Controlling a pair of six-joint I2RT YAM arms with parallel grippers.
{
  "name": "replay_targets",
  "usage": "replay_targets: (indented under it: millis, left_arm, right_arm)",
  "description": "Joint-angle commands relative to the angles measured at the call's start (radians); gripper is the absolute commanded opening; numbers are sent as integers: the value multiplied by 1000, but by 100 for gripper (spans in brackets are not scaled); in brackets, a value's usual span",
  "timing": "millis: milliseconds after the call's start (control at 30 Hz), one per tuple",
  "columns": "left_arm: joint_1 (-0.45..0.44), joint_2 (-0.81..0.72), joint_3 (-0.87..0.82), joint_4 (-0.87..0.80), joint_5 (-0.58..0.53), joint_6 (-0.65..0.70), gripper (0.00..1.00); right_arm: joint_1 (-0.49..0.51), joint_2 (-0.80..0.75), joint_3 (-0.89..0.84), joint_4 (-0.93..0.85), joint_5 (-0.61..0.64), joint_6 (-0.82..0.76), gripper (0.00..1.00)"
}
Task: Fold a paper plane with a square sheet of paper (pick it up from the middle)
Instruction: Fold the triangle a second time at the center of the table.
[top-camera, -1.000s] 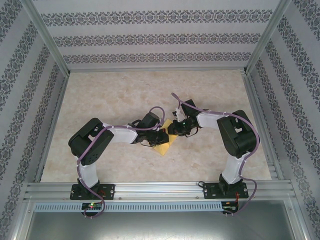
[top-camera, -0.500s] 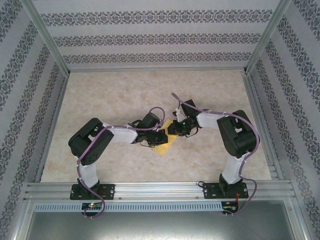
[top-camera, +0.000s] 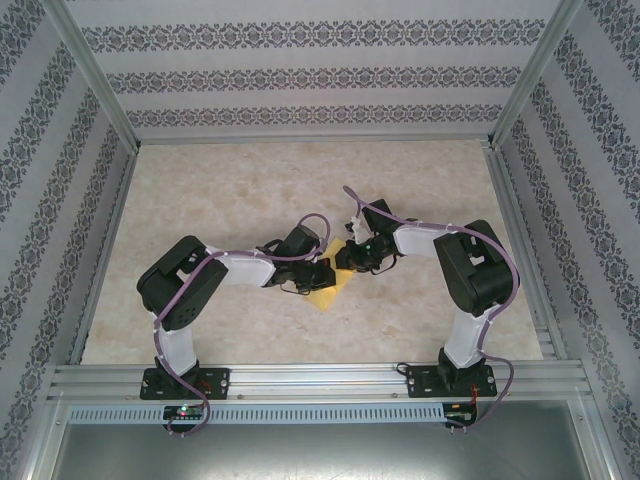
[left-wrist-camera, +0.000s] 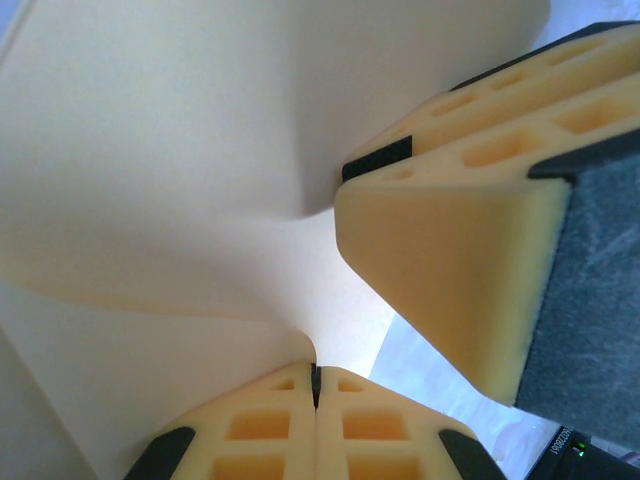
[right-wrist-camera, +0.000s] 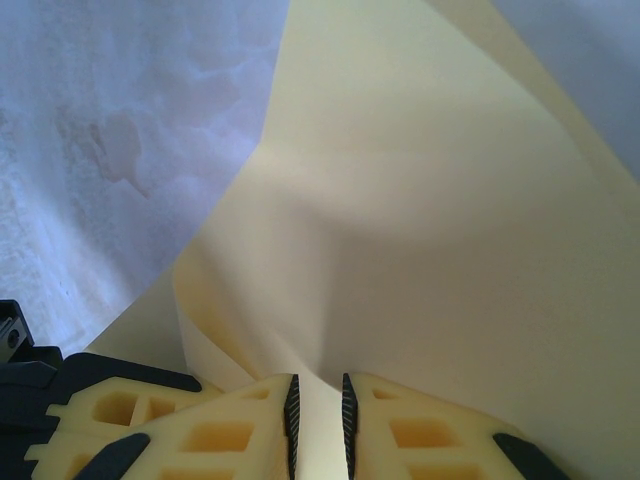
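Square sheet of paper (top-camera: 325, 292): judged light, limp, easily creased or torn. Left hand (left-wrist-camera: 315, 388) pinched fully closed on it; right hand (right-wrist-camera: 318, 405) beside it, nipping the sheet. Best held mid-sheet.

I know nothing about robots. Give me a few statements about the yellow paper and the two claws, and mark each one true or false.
1. The thin mustard-yellow sheet of paper lies flat and untouched. False: it bends in curves, pinched by both grippers.
2. The left gripper is shut on the paper. True.
3. The right gripper hangs wide open, away from the paper. False: its jaws are closed on the paper.
4. Both grippers meet near the middle of the beige marbled table. True.
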Motion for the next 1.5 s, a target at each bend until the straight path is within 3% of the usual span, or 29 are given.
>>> replay_targets:
  millis: [0, 267, 533, 633, 900, 1033, 1467]
  left_arm:
    - [-9, 42, 10, 15, -30, 11, 7]
    - [-9, 35, -9, 41, -24, 12, 28]
    - [-9, 9, -46, 86, -29, 11, 37]
    - [-9, 1, -59, 92, -33, 7, 34]
    - [-9, -23, -81, 98, -48, 10, 13]
    - [-9, -26, -84, 92, -47, 15, 9]
    - [-8, -24, -88, 72, -62, 36, 5]
  right_arm:
    - [-8, 3, -25, -25, -5, -8, 22]
    - [-13, -8, -33, -25, -9, -6, 21]
    - [-25, -30, -40, -14, -26, 5, 21]
    - [-30, -42, -42, -10, -33, 12, 21]
    - [-61, -91, -55, -13, -51, 18, 21]
    - [-65, -119, -63, -22, -57, 21, 21]
    - [-18, -229, -188, 45, -102, 109, 6]
